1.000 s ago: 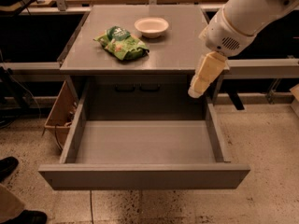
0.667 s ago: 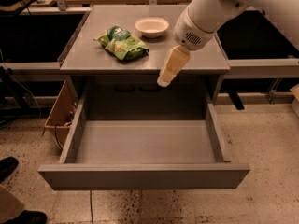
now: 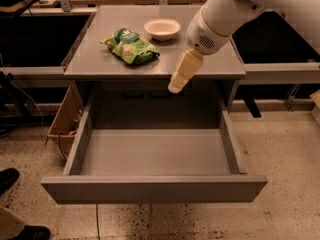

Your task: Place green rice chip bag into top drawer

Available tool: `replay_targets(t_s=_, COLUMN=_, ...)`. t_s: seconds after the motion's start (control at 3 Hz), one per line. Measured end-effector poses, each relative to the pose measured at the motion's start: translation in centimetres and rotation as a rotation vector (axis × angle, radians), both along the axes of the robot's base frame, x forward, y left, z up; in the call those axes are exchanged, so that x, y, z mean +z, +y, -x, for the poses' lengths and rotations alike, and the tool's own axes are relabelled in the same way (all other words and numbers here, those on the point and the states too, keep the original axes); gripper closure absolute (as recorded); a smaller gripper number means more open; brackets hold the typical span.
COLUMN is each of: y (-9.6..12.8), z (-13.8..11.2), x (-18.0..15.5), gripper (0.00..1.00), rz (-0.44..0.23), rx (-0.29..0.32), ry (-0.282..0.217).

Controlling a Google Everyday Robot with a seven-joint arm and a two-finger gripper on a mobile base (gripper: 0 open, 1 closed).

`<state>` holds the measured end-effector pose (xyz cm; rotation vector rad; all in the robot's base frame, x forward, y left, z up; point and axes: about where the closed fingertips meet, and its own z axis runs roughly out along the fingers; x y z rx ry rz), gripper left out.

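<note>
The green rice chip bag (image 3: 130, 46) lies flat on the grey table top (image 3: 100, 61), left of centre. The top drawer (image 3: 155, 189) is pulled wide open below the table, and nothing shows inside it. My gripper (image 3: 176, 86) hangs from the white arm at the table's front edge, to the right of the bag and apart from it, above the back of the open drawer. It holds nothing that I can see.
A white bowl (image 3: 162, 28) stands on the table behind the bag. A wooden box (image 3: 62, 121) sits on the floor left of the drawer. A person's dark shoes (image 3: 7, 179) show at the lower left. Dark shelving flanks the table.
My gripper has swung left along the table's front edge, from the right side toward the middle, closer to the bag. The bag, bowl and drawer have not moved.
</note>
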<state>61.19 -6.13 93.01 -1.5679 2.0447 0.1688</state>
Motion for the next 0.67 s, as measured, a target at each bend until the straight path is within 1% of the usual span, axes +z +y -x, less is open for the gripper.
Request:
replay_targets(t_s=0.33, y=2.2, z=-2.0, x=-1.5, gripper=0.0, rz=-0.067, rx=-0.03, ry=-0.016)
replay_targets(t_s=0.67, y=4.0, z=-4.5, x=-3.0, gripper=0.0, rz=-0.144, rx=-0.093, ry=-0.029)
